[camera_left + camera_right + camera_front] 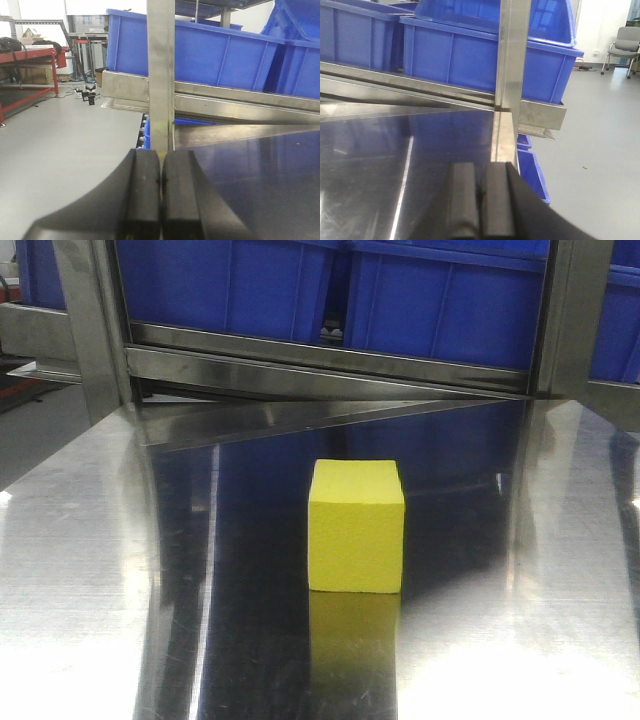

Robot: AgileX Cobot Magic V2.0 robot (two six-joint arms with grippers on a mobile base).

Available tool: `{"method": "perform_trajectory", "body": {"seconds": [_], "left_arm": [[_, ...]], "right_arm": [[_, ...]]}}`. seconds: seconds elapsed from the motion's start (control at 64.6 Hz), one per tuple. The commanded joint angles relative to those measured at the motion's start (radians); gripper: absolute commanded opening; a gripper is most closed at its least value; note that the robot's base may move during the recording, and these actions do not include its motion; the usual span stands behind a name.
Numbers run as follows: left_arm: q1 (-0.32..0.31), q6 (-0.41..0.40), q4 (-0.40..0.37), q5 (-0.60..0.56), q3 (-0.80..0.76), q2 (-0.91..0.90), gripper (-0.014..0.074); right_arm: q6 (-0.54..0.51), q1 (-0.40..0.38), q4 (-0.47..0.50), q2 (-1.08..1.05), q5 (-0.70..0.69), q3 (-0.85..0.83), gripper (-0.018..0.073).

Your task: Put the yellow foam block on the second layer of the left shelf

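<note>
The yellow foam block stands on the shiny steel table in the middle of the front view, with its reflection below it. No gripper shows in the front view. In the left wrist view my left gripper is shut and empty, its black fingers pressed together, at the table's left edge facing a steel shelf post. In the right wrist view my right gripper is shut and empty, near the table's right edge by another post. The block is out of sight in both wrist views.
A steel shelf stands behind the block, loaded with blue plastic bins. More blue bins sit below at the right. Grey floor, a red frame at the left and a chair at the right lie beyond the table.
</note>
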Motion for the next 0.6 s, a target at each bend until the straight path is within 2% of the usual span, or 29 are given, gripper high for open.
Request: {"method": "perform_trajectory", "body": {"seconds": [0.0,0.589], "left_arm": [[0.0,-0.003,-0.006,-0.081,0.027,-0.021,0.0124],[0.0,-0.003,-0.006,-0.081,0.027,-0.021,0.0124]], "right_arm": [[-0.013,0.001,-0.009,-0.02,-0.093,-0.025,0.0028],[-0.013,0.001,-0.009,-0.02,-0.075,-0.025,0.0028]]}}
